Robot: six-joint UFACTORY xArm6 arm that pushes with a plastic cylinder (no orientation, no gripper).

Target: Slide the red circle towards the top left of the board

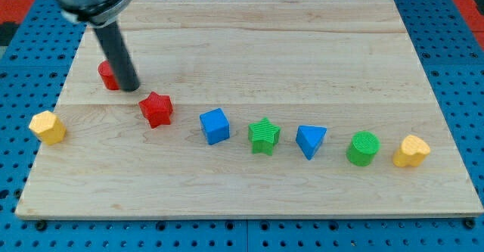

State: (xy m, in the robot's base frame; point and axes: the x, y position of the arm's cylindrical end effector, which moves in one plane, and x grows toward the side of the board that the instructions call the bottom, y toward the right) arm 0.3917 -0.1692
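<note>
Worktop (249, 48) first: pale wood, wide and bare across its whole upper half, so there's plenty of room up toward the top left corner. No fingers on this arm, nothing to open or close, just my rod, slanting down from the view's top left, with my tip (130, 88) planted on the wood. And right there, touching or all but touching, is the red circle (108, 75), sitting near the left edge, half hidden behind the rod. It lies to the left and a touch above my tip, and that's the relation that matters: the corner I want is up and left, so I'm on roughly the correct side, at its lower right, and a push along that diagonal looks right.

Smaller players now. Red star (156, 109) just below and right of my tip, close but apart, behind the push line. Then a row trailing rightward: blue cube (215, 126), green star (264, 136), blue triangle (311, 140), green cylinder (364, 147), yellow block (411, 151). One more yellow block, a hexagon (47, 126), sits on the left edge, below the path.
</note>
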